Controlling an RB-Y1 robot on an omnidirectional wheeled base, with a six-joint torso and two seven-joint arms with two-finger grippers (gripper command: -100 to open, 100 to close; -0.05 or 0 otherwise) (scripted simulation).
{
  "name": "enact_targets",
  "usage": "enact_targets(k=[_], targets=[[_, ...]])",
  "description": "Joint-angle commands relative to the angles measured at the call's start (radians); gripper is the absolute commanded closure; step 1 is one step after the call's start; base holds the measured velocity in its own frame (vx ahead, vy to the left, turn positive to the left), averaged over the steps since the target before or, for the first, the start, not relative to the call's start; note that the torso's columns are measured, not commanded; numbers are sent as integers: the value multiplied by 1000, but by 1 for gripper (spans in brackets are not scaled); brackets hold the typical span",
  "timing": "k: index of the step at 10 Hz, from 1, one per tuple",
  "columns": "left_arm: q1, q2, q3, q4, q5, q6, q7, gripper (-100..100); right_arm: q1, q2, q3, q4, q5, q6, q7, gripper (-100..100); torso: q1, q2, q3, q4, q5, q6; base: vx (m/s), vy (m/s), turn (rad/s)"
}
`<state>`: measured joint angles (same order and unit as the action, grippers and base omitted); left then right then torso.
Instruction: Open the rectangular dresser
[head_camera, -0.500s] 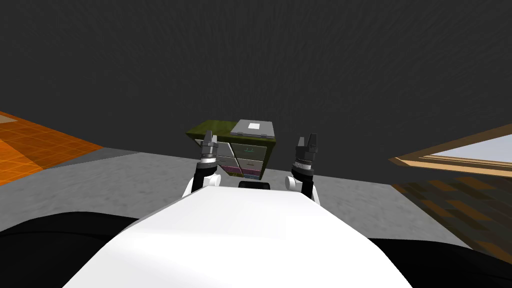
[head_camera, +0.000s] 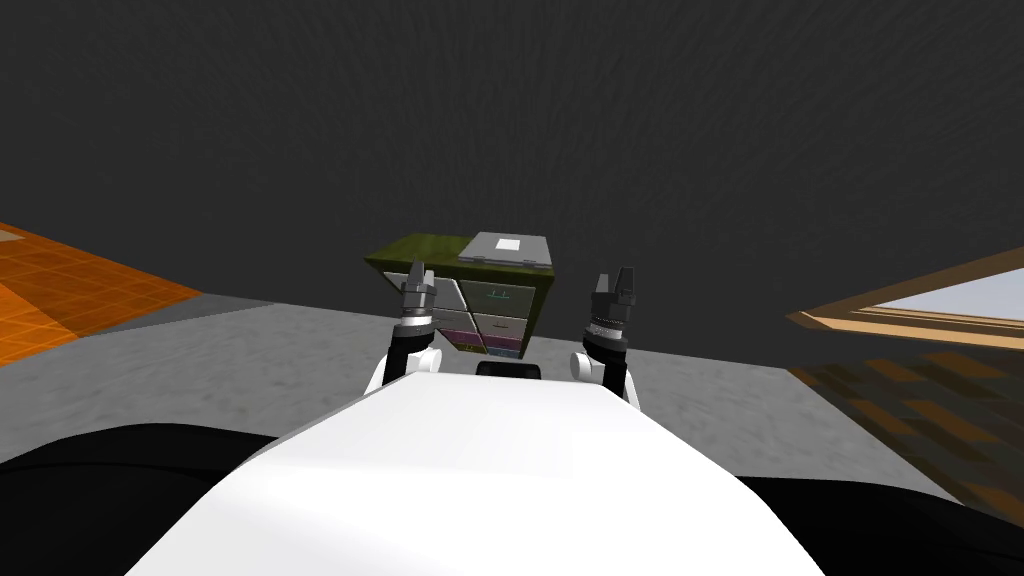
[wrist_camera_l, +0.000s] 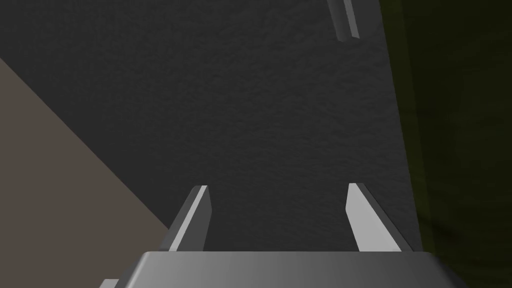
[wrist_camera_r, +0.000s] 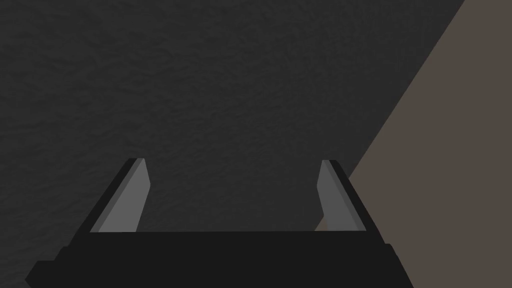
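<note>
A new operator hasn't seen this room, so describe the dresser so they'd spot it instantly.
Look to the dark grey wall straight ahead, where it meets the grey floor. The dresser stands there, partly behind the left gripper. Unlike anything nearby, it has an olive-green body, two columns of pale drawer fronts and a flat grey box on top.

The olive-green dresser (head_camera: 455, 290) stands ahead against the dark wall, its pale drawer fronts all shut.
</note>
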<state>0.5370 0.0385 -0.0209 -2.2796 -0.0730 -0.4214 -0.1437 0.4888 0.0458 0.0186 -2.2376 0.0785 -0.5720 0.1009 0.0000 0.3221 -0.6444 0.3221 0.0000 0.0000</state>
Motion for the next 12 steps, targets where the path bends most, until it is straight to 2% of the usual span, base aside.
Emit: enact_targets(k=[1,4,5,6,8,12], targets=[[0,0,0,0,0,0,0,0,0,0,0,0,0,0,0,0,0,74,-147,74,0,0,0,0,0],[0,0,0,0,0,0,0,0,0,0,0,0,0,0,0,0,0,296,-590,295,0,0,0,0,0],[1,31,0,-4,1,17,1,-100,0,0,0,0,0,0,0,0,0,369,-738,369,0,0,5,-20,-12],[2,54,-1,-8,3,41,2,-100,0,0,0,0,0,0,0,0,-1,403,-807,402,0,0,2,-57,-22],[5,78,-2,-19,7,88,4,-100,0,0,0,0,0,0,0,0,-1,415,-830,415,-1,0,-9,-62,-23],[13,97,-5,-45,12,160,7,-100,0,0,0,0,0,0,0,0,0,416,-832,416,0,0,-7,-74,-18]])
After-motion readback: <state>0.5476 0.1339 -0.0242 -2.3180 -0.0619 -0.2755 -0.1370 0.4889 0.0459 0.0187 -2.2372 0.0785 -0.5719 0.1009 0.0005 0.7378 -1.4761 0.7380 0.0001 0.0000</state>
